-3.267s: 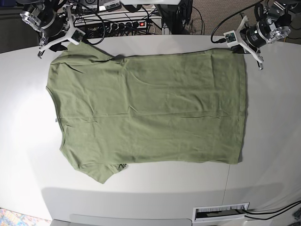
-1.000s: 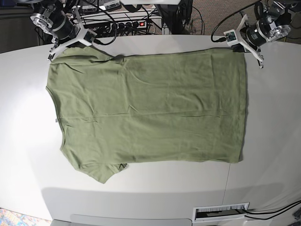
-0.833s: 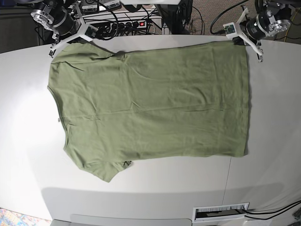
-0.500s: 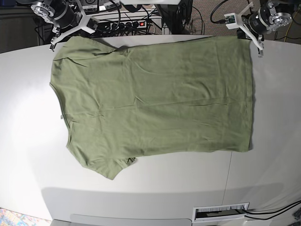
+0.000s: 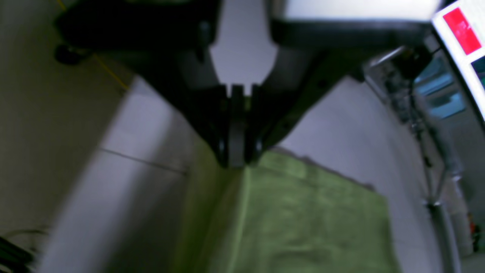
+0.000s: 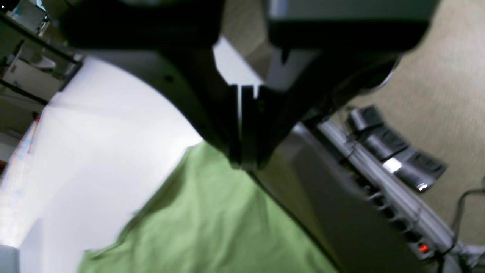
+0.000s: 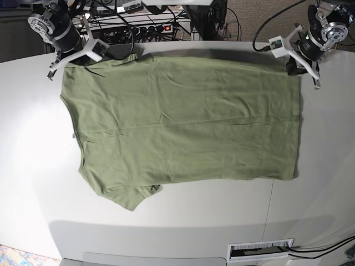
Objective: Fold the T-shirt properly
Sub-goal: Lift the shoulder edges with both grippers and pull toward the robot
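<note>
The olive T-shirt (image 7: 183,119) is partly lifted off the table, its far corners pinched by the closed left hand (image 5: 237,161) and right hand (image 6: 244,163).

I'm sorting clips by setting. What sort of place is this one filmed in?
Probably a robotics lab or workshop, not a home. A white table carries the T-shirt between two robot arms; behind its far edge lie a power strip with a lit red switch and tangled cables, on carpet.
</note>
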Robot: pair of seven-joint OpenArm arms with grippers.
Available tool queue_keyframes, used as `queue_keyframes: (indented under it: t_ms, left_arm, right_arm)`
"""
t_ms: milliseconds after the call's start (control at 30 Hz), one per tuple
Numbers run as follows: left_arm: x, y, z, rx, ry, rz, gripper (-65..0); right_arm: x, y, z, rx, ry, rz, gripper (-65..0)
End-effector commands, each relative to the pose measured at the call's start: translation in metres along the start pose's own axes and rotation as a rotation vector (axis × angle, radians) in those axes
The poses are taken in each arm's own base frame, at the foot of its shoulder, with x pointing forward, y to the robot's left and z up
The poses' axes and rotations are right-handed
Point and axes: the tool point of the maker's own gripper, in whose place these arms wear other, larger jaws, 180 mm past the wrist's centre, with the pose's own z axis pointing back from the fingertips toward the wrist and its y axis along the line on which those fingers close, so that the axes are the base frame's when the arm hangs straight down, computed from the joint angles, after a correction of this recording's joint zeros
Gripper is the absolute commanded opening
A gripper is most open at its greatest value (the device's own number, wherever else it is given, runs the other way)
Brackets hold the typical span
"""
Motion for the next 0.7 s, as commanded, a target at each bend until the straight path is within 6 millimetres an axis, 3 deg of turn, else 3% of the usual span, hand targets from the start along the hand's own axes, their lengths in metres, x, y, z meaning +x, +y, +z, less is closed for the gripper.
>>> queue_keyframes:
  t_ms: [0, 333, 667]
  left_arm:
    - [0.005, 0.018, 0.001, 0.051, -0.023, -0.007, -65.0]
    - [0.033, 0.048, -0.013, 0.135, -0.128, 0.186, -65.0]
    - [0.005, 0.052, -0.040, 0.153, -0.079, 0.236, -65.0]
  right_arm:
    - [0.006, -0.014, 0.002, -0.045, -0.021, 0.007, -65.0]
    - [0.037, -0.052, -0.002, -0.179, -0.131, -0.082, -65.0]
    - [0.033, -0.081, -0.035, -0.242, -0.144, -0.202, -65.0]
